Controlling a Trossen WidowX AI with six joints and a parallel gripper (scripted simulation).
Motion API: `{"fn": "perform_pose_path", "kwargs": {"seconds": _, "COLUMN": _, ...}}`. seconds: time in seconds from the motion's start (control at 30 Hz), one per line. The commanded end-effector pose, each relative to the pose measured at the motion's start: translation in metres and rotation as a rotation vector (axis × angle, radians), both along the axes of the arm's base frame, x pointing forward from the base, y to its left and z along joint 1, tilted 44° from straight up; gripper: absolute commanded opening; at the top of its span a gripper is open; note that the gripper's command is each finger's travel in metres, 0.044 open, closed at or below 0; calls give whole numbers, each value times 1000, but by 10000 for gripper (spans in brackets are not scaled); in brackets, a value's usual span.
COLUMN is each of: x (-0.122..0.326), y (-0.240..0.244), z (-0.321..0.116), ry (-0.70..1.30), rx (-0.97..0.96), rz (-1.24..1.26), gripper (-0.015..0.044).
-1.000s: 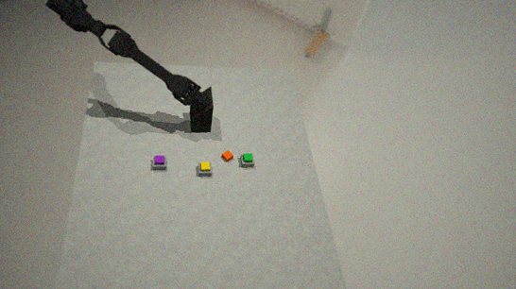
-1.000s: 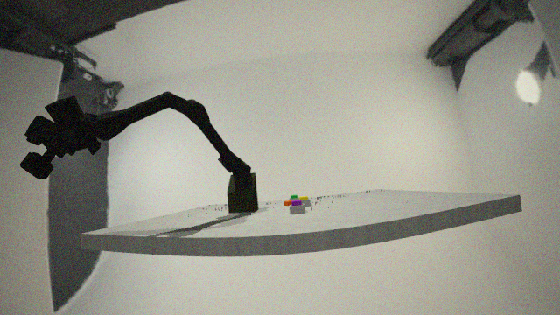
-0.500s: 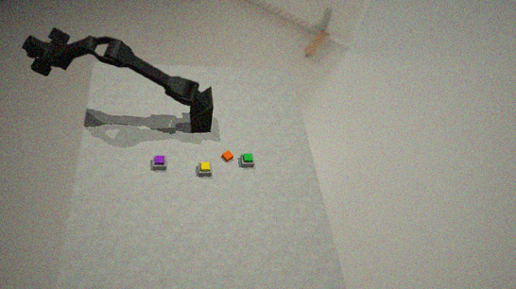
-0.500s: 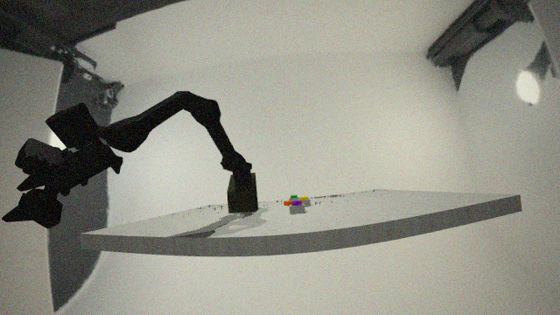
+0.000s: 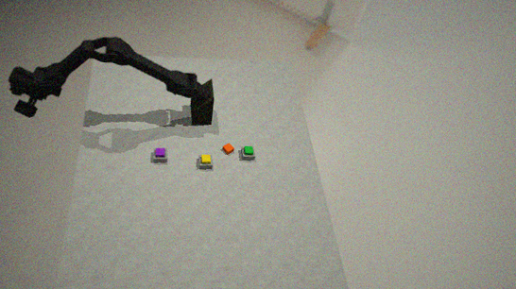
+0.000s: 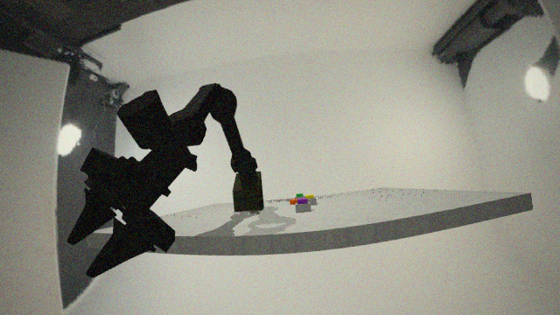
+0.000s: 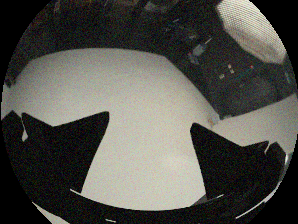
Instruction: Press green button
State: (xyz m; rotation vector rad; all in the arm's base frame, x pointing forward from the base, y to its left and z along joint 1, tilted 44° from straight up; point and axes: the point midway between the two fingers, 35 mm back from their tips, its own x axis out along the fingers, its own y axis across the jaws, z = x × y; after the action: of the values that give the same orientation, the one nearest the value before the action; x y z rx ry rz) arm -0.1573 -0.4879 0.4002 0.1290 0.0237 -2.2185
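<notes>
We see a black claw (image 5: 24, 105); far from it sit green (image 5: 248, 150), yellow (image 5: 205, 158), purple (image 5: 159, 152) buttons, an orange block (image 5: 228, 148), on a pale grey speckled bench (image 5: 192, 233).
</notes>
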Motion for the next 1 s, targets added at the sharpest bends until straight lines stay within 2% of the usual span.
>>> {"fn": "perform_pose_path", "kwargs": {"seconds": 0.0, "x": 74, "y": -12, "z": -6, "ry": -47, "rx": 1, "rz": 158, "gripper": 400}}
{"fn": "perform_pose_path", "kwargs": {"seconds": 0.43, "x": 274, "y": -1, "z": -49, "ry": -63, "rx": 148, "rz": 579, "gripper": 400}}
{"fn": "perform_pose_path", "kwargs": {"seconds": 0.7, "x": 386, "y": 40, "z": -83, "ry": -32, "rx": 265, "rz": 813, "gripper": 400}}
{"fn": "perform_pose_path", "kwargs": {"seconds": 0.97, "x": 467, "y": 90, "z": -149, "ry": -40, "rx": 444, "rz": 953, "gripper": 400}}
